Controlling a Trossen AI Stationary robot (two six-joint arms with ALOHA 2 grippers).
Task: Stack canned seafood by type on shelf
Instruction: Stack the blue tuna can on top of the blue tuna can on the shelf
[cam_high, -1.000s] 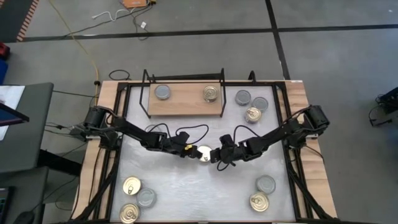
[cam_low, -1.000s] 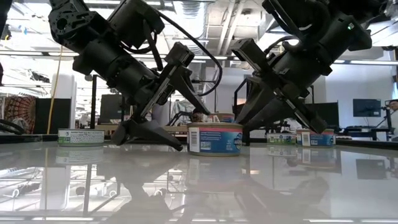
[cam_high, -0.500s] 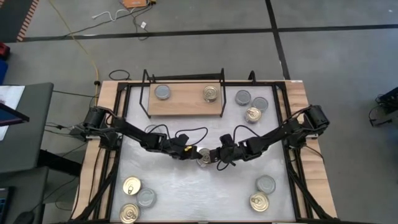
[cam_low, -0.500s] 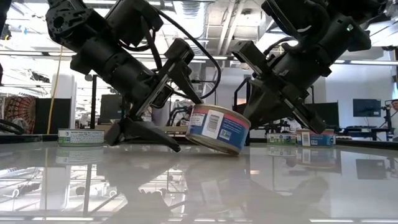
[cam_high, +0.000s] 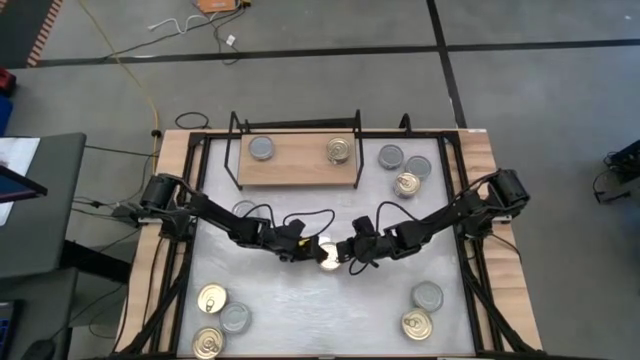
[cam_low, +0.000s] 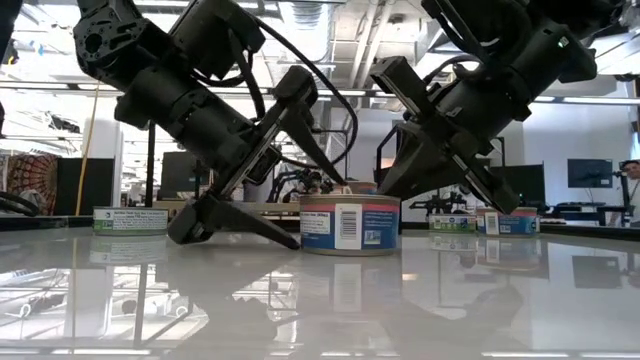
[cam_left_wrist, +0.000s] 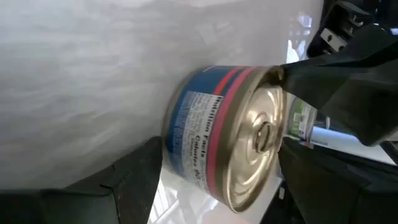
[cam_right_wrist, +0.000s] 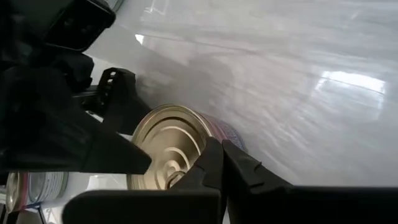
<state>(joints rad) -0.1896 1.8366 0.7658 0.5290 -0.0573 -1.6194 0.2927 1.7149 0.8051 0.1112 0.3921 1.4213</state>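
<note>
Two cans sit on the shelf (cam_high: 300, 172) so far — one grey, one gold — so most of the stacking is left. Between my two grippers stands a gold-topped can (cam_high: 326, 254), flat on the table. My left gripper (cam_high: 304, 250) is spread wide around its side, not yet squeezing. My right gripper (cam_high: 338, 255) is pinched shut at the can's top edge, holding nothing. Three cans wait beside the shelf, five more toward the near edge of the table.
</note>
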